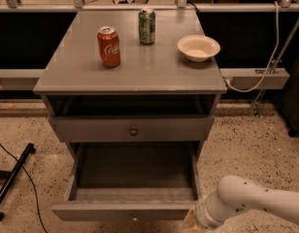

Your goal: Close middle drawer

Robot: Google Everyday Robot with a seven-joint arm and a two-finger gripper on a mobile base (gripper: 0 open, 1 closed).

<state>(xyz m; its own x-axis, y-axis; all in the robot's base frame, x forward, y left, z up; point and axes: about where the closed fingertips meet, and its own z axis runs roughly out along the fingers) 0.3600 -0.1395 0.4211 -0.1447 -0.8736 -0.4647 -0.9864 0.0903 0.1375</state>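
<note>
The extended middle drawer (pixel 125 210) stands just beside the end effector (pixel 190 222).

The grey bench (pixel 140 74) has 2 cans and 1 bowl on top. There's a red cola can (pixel 108 46) on the left, a green can (pixel 147 26) further back near the middle, and a cream bowl (pixel 198 47) on the right, all upright and apart. Below, the upper drawer (pixel 91 129) sits partly open. The middle drawer (pixel 91 211) is pulled way out. The gripper (pixel 190 221) is low at bottom right, just beside that drawer's front right corner, on a white arm (pixel 256 203) coming in from the right.
</note>
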